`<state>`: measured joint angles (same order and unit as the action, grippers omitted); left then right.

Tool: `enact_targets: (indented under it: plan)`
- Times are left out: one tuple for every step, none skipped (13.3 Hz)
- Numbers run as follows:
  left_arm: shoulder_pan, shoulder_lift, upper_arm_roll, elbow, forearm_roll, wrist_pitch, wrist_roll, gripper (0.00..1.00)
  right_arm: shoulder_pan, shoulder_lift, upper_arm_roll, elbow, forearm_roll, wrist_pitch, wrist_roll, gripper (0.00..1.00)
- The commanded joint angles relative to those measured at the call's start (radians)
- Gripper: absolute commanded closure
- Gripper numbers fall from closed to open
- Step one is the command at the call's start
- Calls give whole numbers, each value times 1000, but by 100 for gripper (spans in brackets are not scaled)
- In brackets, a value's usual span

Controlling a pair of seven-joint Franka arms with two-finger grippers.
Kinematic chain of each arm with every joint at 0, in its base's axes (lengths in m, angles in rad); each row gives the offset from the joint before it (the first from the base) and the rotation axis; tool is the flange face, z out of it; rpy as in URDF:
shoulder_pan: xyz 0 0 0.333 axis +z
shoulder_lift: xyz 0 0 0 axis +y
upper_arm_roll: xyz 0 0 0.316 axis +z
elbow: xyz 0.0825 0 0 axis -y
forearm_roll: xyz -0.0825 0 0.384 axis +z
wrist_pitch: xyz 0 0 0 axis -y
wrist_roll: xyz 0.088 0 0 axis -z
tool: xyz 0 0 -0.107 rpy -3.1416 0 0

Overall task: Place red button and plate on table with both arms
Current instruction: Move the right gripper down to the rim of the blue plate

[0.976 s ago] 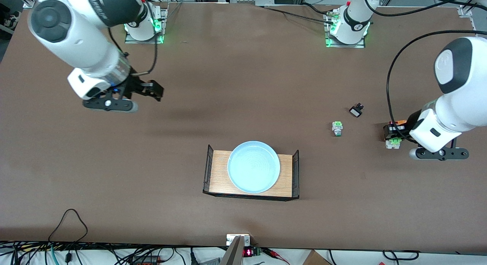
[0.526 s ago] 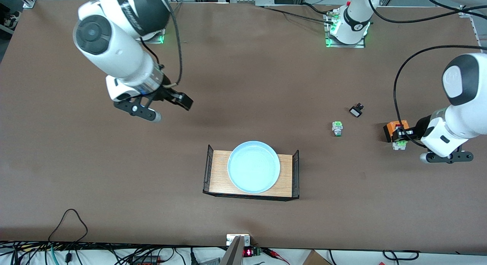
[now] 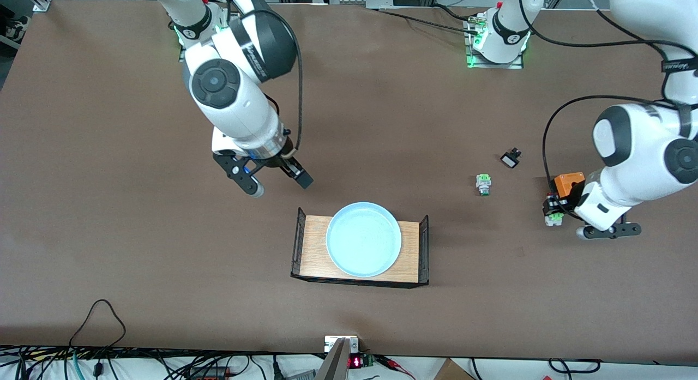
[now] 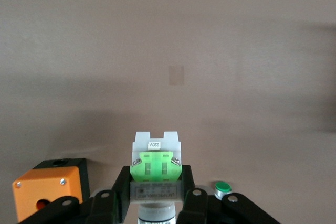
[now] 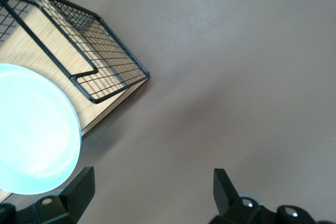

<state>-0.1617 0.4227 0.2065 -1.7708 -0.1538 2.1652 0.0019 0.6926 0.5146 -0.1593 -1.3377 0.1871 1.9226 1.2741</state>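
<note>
The red button (image 4: 156, 169) shows its green block and silvery body, and its cap is hidden. My left gripper (image 4: 156, 178) is shut on it beside the orange box (image 4: 46, 192), well above the table (image 3: 163, 233) at the left arm's end. From the front, the left gripper (image 3: 552, 208) and the button's green block (image 3: 553, 218) sit just under the white wrist. The pale blue plate (image 3: 363, 239) lies on the wooden tray (image 3: 313, 243). My right gripper (image 3: 279, 185) hangs open and empty over the table beside the tray. In the right wrist view the right gripper (image 5: 152, 178) has the plate (image 5: 31, 135) off to one side.
A green-and-silver switch (image 3: 483, 184) and a small black part (image 3: 510, 159) lie on the table between the tray and the orange box (image 3: 567, 184). The tray has black wire ends (image 5: 105, 61). Loose cables run along the table's edge nearest the camera.
The right arm has swung from its own end of the table to just beside the tray, still open. The left gripper, holding the button, has shifted slightly toward the middle.
</note>
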Motion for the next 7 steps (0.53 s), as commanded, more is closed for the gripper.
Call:
enact_targets:
  plan:
    - [8, 44, -7, -22, -23, 70, 38, 100, 34, 93, -12, 106, 15, 24, 45, 0]
    - [8, 59, -7, -36, -23, 99, 38, 100, 39, 116, -11, 133, 17, 47, 66, 0]
    - [8, 76, -7, -47, -23, 120, 40, 100, 41, 133, -11, 147, 17, 73, 89, 0]
    - [8, 97, -7, -48, -23, 137, 40, 100, 42, 139, -11, 150, 17, 96, 100, 0]
    - [10, 113, -7, -50, -23, 146, 40, 100, 45, 146, -11, 150, 18, 113, 100, 0]
    - [11, 129, -7, -50, -23, 153, 40, 100, 47, 153, -11, 150, 18, 130, 103, 0]
    - [13, 142, -7, -50, -23, 166, 46, 100, 47, 162, -9, 150, 26, 147, 120, 0]
